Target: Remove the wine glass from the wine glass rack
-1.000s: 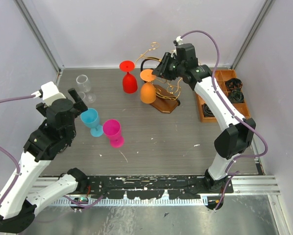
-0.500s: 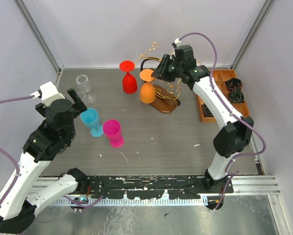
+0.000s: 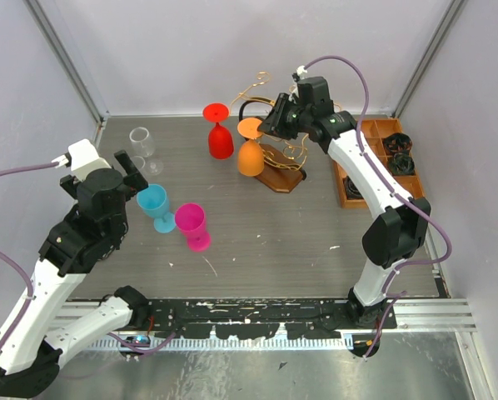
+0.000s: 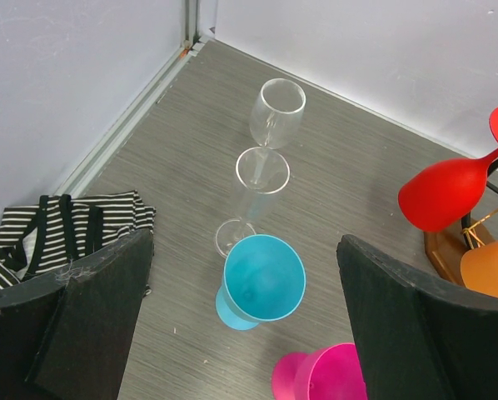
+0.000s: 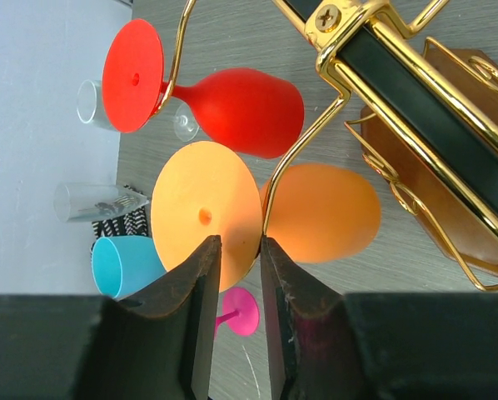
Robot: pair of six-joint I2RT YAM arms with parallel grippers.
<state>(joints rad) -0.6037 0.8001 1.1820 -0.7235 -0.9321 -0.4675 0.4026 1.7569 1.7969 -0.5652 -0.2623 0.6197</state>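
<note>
Because the orange wine glass (image 5: 324,212) hangs bowl-down by its foot from a curled arm of the wine glass rack (image 3: 281,177), just beside a red wine glass (image 5: 245,100), it probably handles as a light, stiff, smooth thing that must slide off rather than lift; the foot rim or thin stem looks the surest hold; the right gripper (image 5: 239,250) stands narrowed at that rim, though whether it pinches cannot be told; the left gripper (image 4: 242,250) hangs wide open and empty, well apart.

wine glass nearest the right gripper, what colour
Orange; the wine glass shows best in the right wrist view.
</note>
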